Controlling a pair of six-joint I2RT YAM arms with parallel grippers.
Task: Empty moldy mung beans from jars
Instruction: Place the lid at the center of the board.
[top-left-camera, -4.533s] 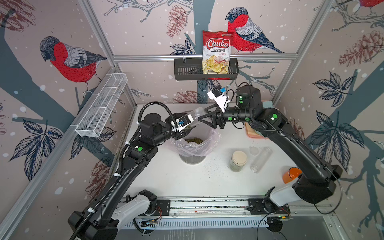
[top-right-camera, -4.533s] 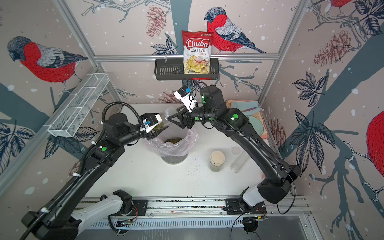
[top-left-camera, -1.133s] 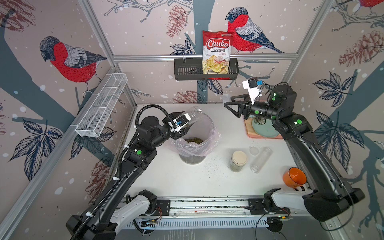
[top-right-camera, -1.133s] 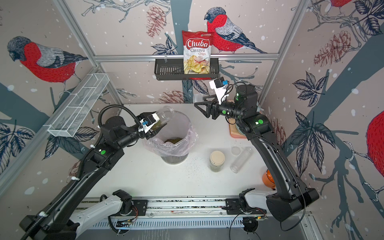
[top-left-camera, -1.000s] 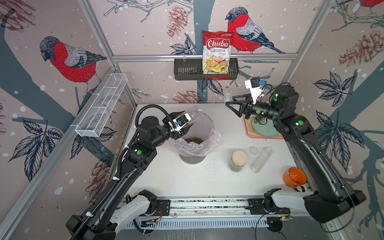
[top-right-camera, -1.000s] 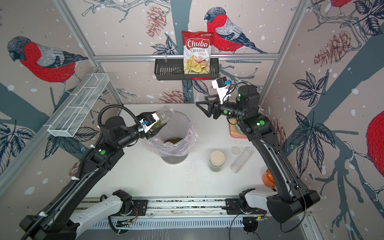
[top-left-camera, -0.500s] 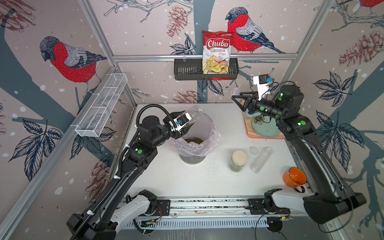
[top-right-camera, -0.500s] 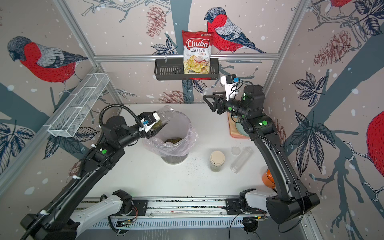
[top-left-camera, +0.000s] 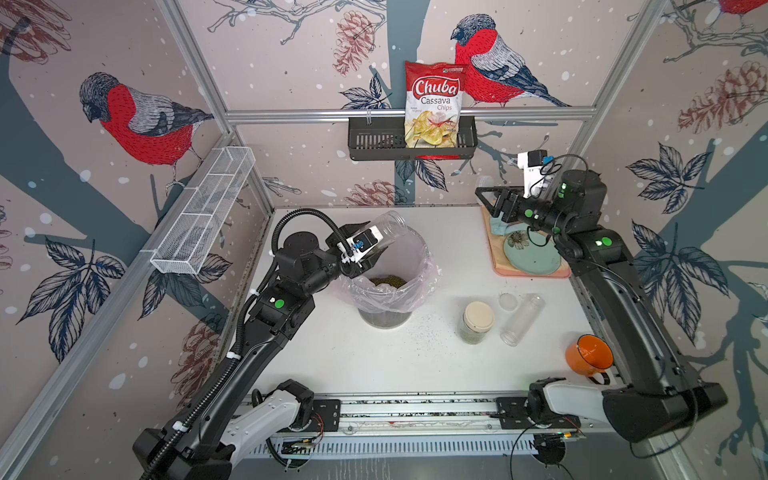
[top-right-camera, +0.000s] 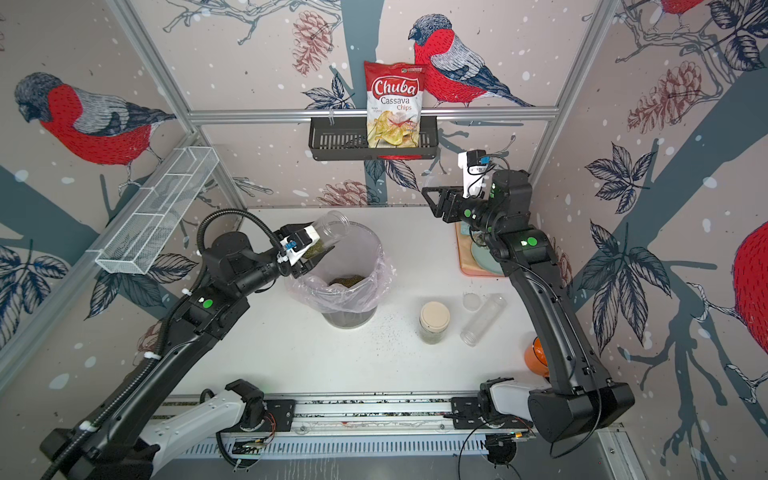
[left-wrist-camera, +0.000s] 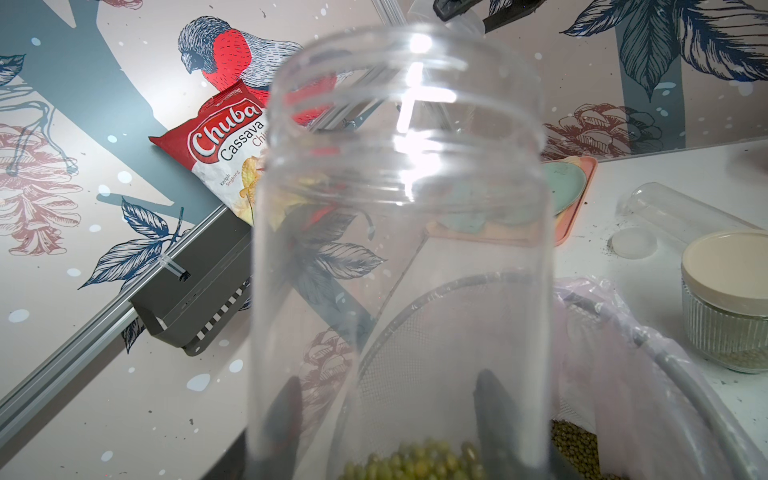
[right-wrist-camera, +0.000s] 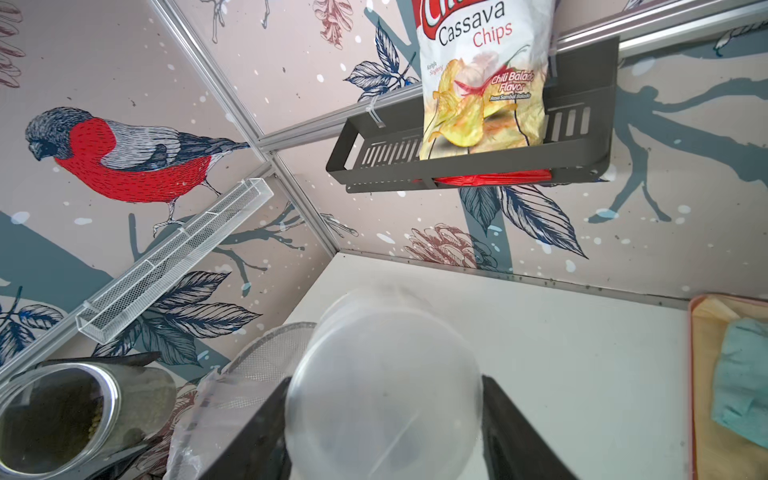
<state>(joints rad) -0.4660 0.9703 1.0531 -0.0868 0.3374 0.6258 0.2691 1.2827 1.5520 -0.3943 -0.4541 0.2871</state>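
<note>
Nearest the front rail, an orange mug (top-left-camera: 589, 357) stands on the table, well in front of the right gripper's jaws and far below them. Further in, in front of both pairs of jaws, a ribbed jar with a cream lid (top-left-camera: 478, 320) stands upright with a thin layer of mung beans (left-wrist-camera: 731, 363) in its bottom. Just beside it a clear tube jar (top-left-camera: 523, 318) lies empty on its side, with a small clear cap (top-left-camera: 508, 301) flat near its far end.

The left gripper (top-left-camera: 368, 249) clamps the base end of an open clear jar (top-left-camera: 386, 230). The jar is tilted with its mouth pointing away from the jaws, and its mung beans have settled at the gripped end. Directly under these jaws stands the bin with pink liner (top-left-camera: 415, 291), with more mung beans heaped inside.

Beyond, the right gripper (top-left-camera: 485, 200) hangs high with its jaws closed on a round translucent lid (right-wrist-camera: 382, 415). Below them lies a peach tray (top-left-camera: 532, 273) carrying a teal plate (top-left-camera: 534, 257) and a blue cloth (top-left-camera: 498, 226).

Farthest back, past both pairs of jaws, a black wall basket (top-left-camera: 374, 141) holds a red-and-white bag (top-left-camera: 434, 108). It reads "Chuba Cassava Chips", "Keripik Singkong" and "Chili Balado Flavor".
</note>
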